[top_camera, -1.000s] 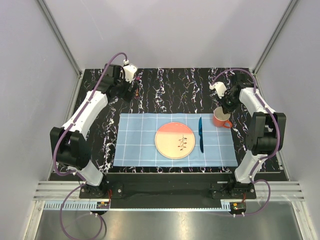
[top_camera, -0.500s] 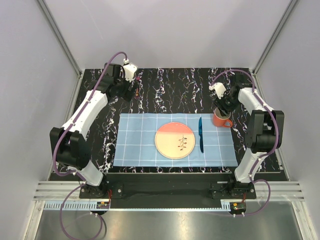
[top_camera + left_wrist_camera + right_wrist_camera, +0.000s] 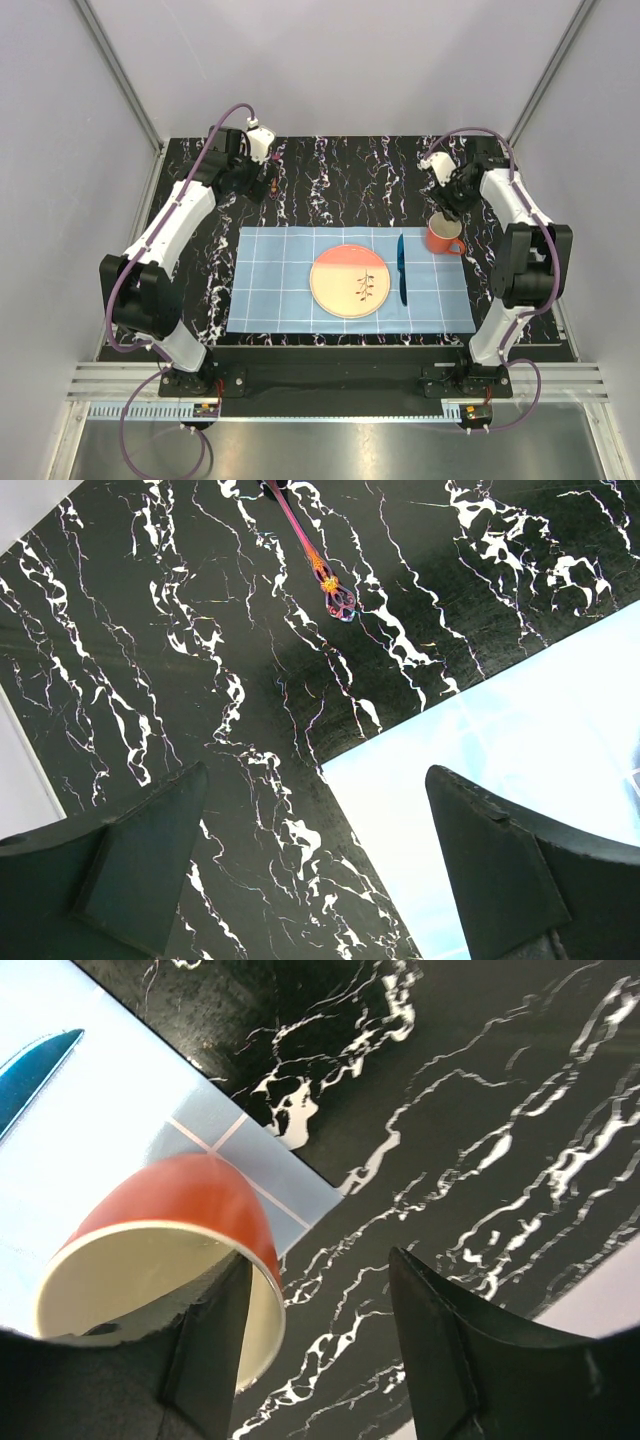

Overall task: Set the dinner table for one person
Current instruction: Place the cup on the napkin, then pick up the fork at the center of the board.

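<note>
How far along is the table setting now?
Done: the plate sits centred on the mat, the blue knife lies to its right, and the red mug stands on the mat's far right corner. In hand: nothing; the right gripper is open by the mug, the left gripper open near a utensil on the dinner table. Left: probably placing that utensil beside the plate.

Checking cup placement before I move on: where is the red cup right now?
In the top view, the red cup stands on the far right corner of the blue mat, just right of the blue knife.
</note>
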`<control>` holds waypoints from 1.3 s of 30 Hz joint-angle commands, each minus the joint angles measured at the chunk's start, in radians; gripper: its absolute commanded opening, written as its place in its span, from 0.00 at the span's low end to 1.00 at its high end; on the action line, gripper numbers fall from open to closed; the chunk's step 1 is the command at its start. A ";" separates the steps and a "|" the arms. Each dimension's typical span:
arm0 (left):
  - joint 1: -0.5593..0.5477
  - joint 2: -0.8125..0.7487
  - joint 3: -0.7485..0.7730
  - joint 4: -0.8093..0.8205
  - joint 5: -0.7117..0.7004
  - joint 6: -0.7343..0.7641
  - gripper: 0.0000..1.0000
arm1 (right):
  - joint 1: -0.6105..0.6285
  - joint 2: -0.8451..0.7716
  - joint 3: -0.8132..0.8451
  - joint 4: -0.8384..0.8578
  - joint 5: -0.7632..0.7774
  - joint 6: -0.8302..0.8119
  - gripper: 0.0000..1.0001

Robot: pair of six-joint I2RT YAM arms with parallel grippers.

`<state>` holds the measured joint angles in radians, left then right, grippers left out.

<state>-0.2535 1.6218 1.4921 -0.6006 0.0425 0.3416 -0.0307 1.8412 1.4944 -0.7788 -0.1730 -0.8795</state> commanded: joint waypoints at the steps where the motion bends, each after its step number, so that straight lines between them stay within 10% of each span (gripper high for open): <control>1: -0.003 -0.019 0.022 0.027 0.019 -0.013 0.98 | 0.003 -0.083 0.069 -0.016 0.009 -0.015 0.64; 18: -0.004 0.348 0.230 0.079 -0.039 -0.193 0.95 | 0.026 -0.169 0.371 0.061 0.017 0.073 0.82; 39: -0.024 0.710 0.549 0.196 -0.156 -0.375 0.96 | 0.144 -0.184 0.328 0.059 0.086 0.074 0.86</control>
<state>-0.2729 2.2845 1.9575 -0.4122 -0.1062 -0.0002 0.0856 1.6917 1.8236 -0.7353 -0.1116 -0.8146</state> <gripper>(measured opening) 0.957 0.854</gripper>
